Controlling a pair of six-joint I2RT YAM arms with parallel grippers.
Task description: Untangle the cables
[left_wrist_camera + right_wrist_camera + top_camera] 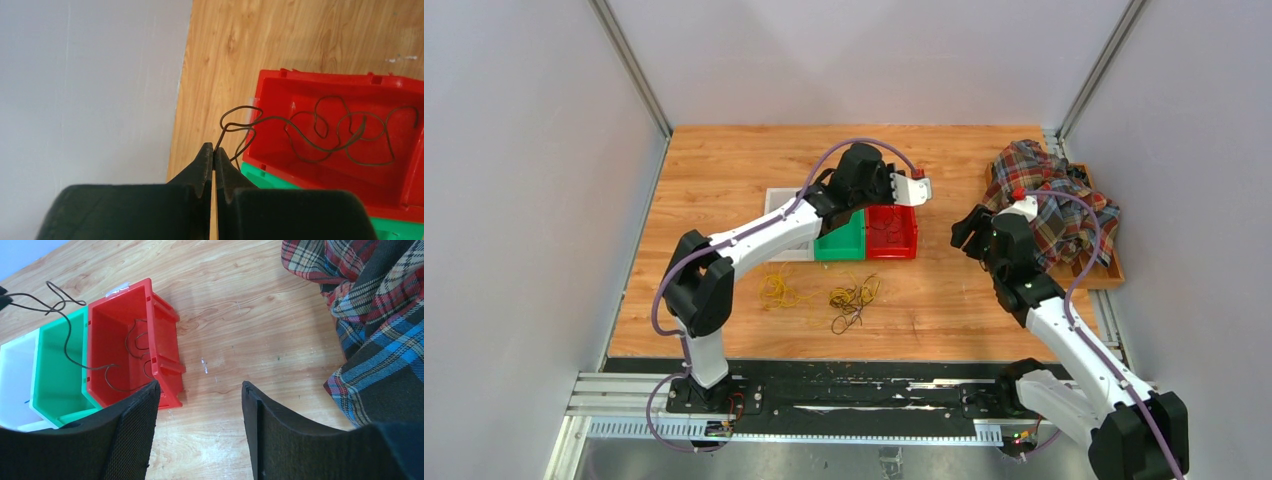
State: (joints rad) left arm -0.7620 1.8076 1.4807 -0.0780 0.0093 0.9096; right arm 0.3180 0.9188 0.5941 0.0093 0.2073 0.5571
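Treat dark wire (272, 118) as featherlight, springy, slick: pinch by tips near an end, as w/ L gripper (214, 150) clamped shut on it, rest trailing into red bin (325, 80) at table (724, 170) centre; R gripper (200, 385) open, empty; tangle (852, 300) by its near edge.

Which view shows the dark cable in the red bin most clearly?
Left wrist: the dark cable loops sharply across the red bin. Right wrist shows it smaller; top external shows only faint traces.

dark cable (323, 134) looped in red bin (300, 85), yellow cable (776, 290) and mixed tangle (852, 298) on table (944, 300)
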